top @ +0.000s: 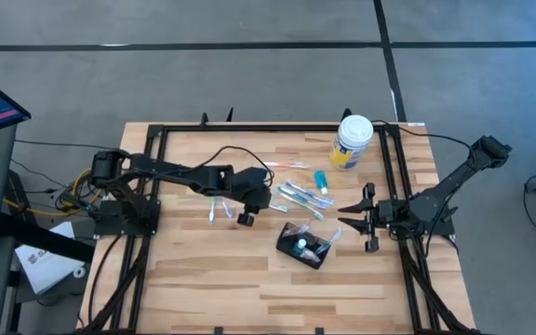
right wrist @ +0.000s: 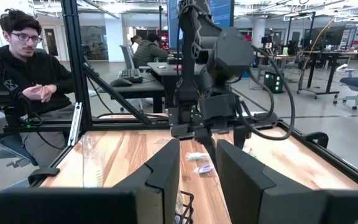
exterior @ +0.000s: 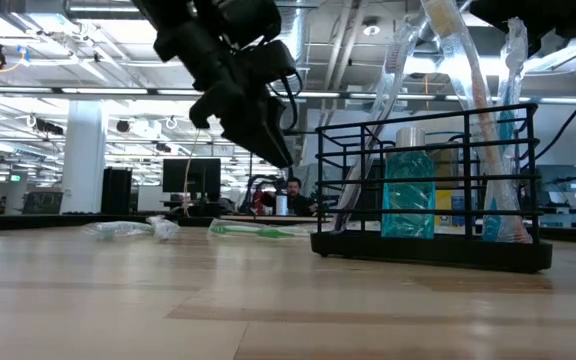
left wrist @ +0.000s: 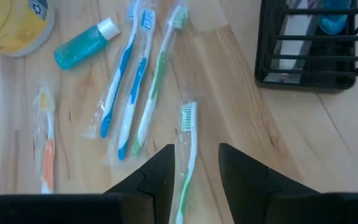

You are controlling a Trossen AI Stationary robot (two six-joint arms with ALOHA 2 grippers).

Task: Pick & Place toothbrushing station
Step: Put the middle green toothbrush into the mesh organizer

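One station: toothbrushing station [top: 305, 246], light stiff wire, loaded; take top rail.
Left gripper [left wrist: 195, 177]: beside station, fingers apart, empty.
Right gripper [top: 354, 215]: beside station, fingers apart, empty.

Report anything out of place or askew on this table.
Wrapped toothbrushes lie scattered loose on the table instead of standing in the black holder, which sits at an angle to the table edges. A small teal bottle lies on its side.

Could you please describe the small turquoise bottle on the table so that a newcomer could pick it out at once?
Start at the big white-lidded yellow tub at the table's far edge. Just in front of it, toward the middle, lies the small bottle, beside a fan of wrapped toothbrushes. It is the one short, stubby turquoise thing with a white cap; its neighbours are long and thin.
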